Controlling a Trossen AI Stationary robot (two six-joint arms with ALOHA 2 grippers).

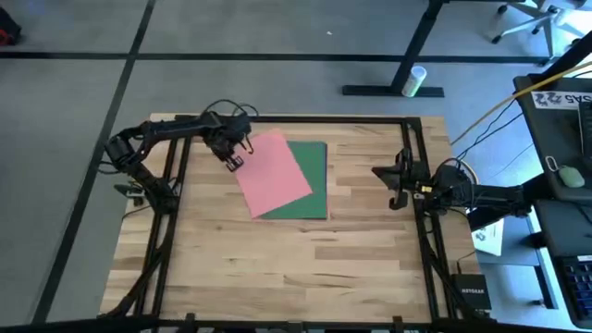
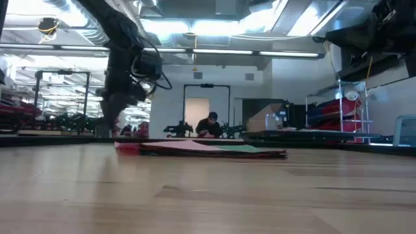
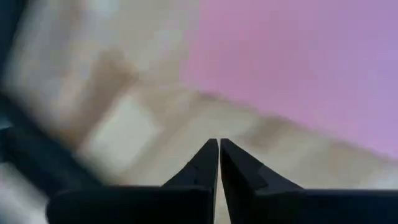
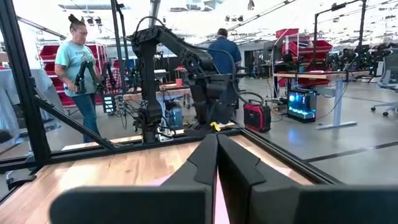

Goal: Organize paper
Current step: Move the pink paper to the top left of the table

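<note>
1. Pink paper lay tilted on the wooden table in the high view, overlapping a green sheet whose left part it hid. The left gripper pointed down at the pink sheet's left edge, its arm folded back to the left rail. The right gripper waited at the right rail, well apart from the stack. Neither pair of fingers could be made out from up there.

2. In the low view the stack showed edge-on as a thin pink, red and green band; separate sheets were hard to count. The left gripper hung just beside the stack's left end, and whether it touched the table was unclear.

3. The left wrist view was blurred. Its fingers were pressed together with nothing between them, over bare wood just beside the pink sheet.

4. In the right wrist view that arm's own fingers were likewise clenched on nothing, and covered most of the paper. The left arm stood beyond, with two people in the room behind.
</note>
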